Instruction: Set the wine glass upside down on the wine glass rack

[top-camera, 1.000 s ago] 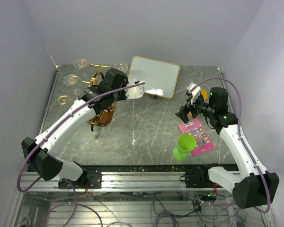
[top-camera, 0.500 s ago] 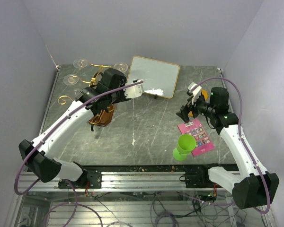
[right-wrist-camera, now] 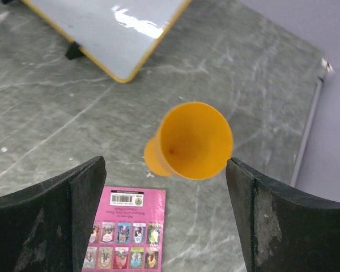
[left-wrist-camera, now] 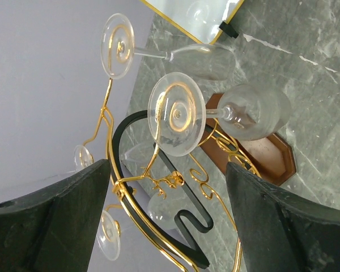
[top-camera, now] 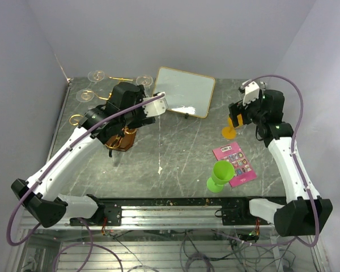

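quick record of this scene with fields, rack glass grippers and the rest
wine glass rack: gold wire stand, brown wooden base, far left of table
wine glass: hangs upside down on the rack, among other glasses
left gripper: open, facing the rack, empty
right gripper: open above the orange cup
also there: green cup, pink card, white board

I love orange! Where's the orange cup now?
The orange cup stands on the table's right side, below the right gripper, between the white board and the pink card.
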Available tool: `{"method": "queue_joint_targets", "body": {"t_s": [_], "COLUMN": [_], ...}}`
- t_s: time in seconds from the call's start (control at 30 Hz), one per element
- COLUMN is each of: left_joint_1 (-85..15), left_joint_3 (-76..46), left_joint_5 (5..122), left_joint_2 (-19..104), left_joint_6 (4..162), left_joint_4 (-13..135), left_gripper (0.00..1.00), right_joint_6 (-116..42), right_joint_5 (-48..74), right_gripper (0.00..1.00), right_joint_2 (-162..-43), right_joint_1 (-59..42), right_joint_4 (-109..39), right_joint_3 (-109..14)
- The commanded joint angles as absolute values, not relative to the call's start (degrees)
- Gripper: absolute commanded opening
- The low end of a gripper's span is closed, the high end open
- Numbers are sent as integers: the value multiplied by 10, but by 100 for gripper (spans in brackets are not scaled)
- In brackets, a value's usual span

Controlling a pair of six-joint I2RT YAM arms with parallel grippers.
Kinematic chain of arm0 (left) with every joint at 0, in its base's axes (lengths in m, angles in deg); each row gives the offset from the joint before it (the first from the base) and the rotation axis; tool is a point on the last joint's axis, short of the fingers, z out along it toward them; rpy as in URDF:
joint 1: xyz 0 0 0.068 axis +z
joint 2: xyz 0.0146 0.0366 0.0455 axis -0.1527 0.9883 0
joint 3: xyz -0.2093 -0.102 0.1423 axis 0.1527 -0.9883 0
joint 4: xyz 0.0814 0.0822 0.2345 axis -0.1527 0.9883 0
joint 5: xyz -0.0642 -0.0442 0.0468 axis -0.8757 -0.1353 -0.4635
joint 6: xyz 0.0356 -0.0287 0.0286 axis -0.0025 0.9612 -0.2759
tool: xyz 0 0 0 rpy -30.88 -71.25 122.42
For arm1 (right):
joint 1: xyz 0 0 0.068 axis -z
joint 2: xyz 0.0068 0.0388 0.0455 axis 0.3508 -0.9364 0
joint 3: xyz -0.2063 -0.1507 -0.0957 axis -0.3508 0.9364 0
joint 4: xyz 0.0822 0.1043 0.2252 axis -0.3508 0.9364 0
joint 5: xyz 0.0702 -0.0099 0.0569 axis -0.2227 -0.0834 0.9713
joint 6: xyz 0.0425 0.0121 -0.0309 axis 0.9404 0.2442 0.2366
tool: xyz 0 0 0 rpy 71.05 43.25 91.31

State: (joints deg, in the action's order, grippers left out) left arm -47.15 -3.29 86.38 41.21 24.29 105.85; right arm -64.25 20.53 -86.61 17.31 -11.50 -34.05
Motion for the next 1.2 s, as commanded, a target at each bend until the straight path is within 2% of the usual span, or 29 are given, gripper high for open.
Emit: {"method": "queue_joint_targets", "body": {"t_s": [0.0,0.23,0.53,1.17], "left_joint_1": [-475,-474,-473,-473], "left_joint_3": [-14,-22,-34,-29], "left_joint_5": [854,855,863,870], "left_joint_2": [389,379,377,391], "left_joint_6": [260,263,258,247], "left_joint_4": [1050,1037,1033,1029], "left_gripper": [93,93,94,94], "right_joint_6": [-605,-601,-606,-634], "right_joint_5": [140,143,170,203], "right_gripper": [84,76,62,17], "right_joint_2": [-898,-982,-1048,-1130], "right_joint_1": [208,263,276,276], "right_joint_4": [-101,-63,-48,-2], "right_joint_3": [-382,-427,-446,-511]}}
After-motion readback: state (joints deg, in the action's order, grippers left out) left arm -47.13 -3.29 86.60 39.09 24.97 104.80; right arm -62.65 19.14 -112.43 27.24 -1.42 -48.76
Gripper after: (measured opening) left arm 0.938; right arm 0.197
